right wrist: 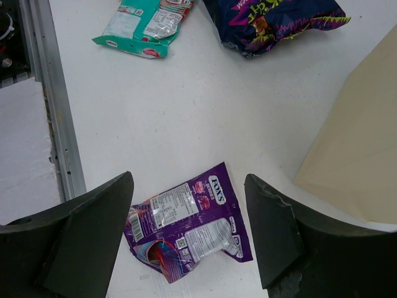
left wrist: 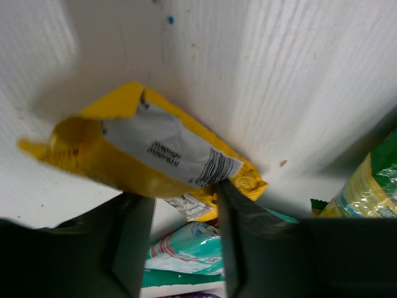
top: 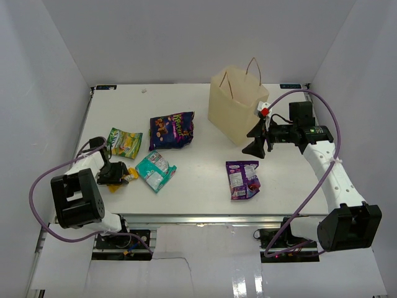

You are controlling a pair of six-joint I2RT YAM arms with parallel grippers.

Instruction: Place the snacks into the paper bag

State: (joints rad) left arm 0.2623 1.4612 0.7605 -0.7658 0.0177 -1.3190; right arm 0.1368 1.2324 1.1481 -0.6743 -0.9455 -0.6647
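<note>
The tan paper bag stands upright at the back right; its side shows in the right wrist view. My right gripper is open and empty beside the bag's front right, above a purple packet. My left gripper is closing on the edge of a yellow packet at the front left. A teal packet, a green-yellow packet and a dark purple packet lie on the table. No red packet or brown candy shows.
White walls close in the table on the left, back and right. A metal rail runs along the near edge. The right arm's cable loops just right of the bag.
</note>
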